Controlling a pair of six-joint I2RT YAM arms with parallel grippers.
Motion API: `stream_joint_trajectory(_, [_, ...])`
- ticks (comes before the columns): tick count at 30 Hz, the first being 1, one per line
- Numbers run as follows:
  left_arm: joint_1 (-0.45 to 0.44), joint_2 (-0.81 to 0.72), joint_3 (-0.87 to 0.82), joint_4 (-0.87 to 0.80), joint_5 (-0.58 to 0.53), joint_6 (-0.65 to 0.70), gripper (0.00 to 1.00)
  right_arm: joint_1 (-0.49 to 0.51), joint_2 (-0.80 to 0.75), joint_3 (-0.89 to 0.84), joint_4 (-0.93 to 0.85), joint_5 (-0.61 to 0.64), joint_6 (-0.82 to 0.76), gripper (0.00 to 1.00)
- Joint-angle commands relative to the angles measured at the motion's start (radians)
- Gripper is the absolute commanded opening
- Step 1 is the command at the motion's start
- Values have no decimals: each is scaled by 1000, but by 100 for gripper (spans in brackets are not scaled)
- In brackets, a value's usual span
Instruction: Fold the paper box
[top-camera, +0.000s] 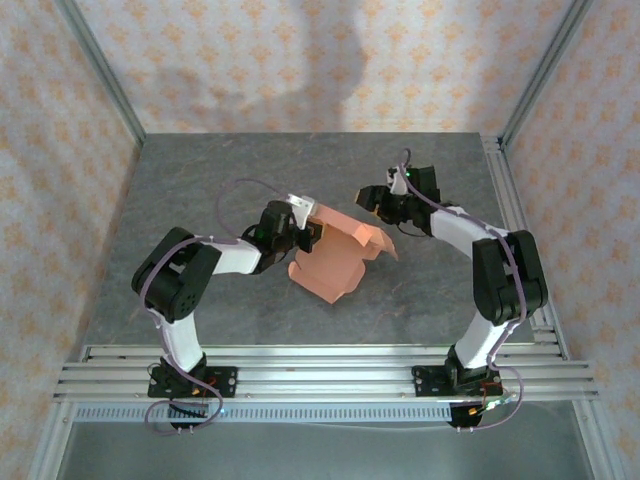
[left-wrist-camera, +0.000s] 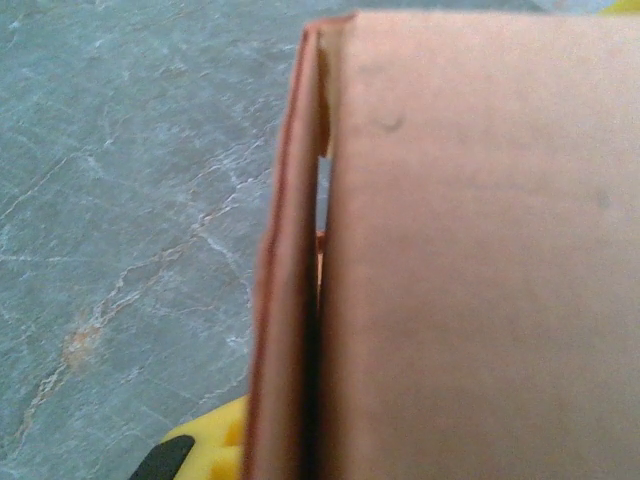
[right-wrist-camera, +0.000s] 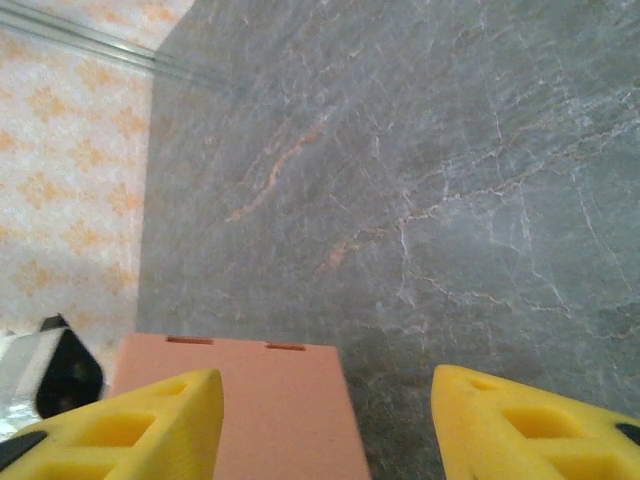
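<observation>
The paper box (top-camera: 335, 258) is salmon-orange card, half folded with its panels raised, lying mid-worktop (top-camera: 200, 180). My left fingers (left-wrist-camera: 205, 452) are pinched tight on its left edge. My right fingers (right-wrist-camera: 150, 425) stand parted just beside its right flap.
</observation>
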Motion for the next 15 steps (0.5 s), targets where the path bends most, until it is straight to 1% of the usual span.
stream_joint_trajectory(1, [6, -58, 6, -34, 68, 43, 0, 4, 33, 34, -54, -85, -72, 54])
stream_joint_trajectory(7, [5, -62, 32, -36, 136, 25, 0, 39, 48, 25, -18, -141, -88, 48])
stream_joint_trajectory(11, [7, -47, 58, -42, 133, 11, 0, 69, 30, 5, 37, -158, -81, 46])
stream_joint_trajectory(15, [7, -36, 79, -31, 133, -22, 0, 101, 42, 10, 51, -181, -79, 45])
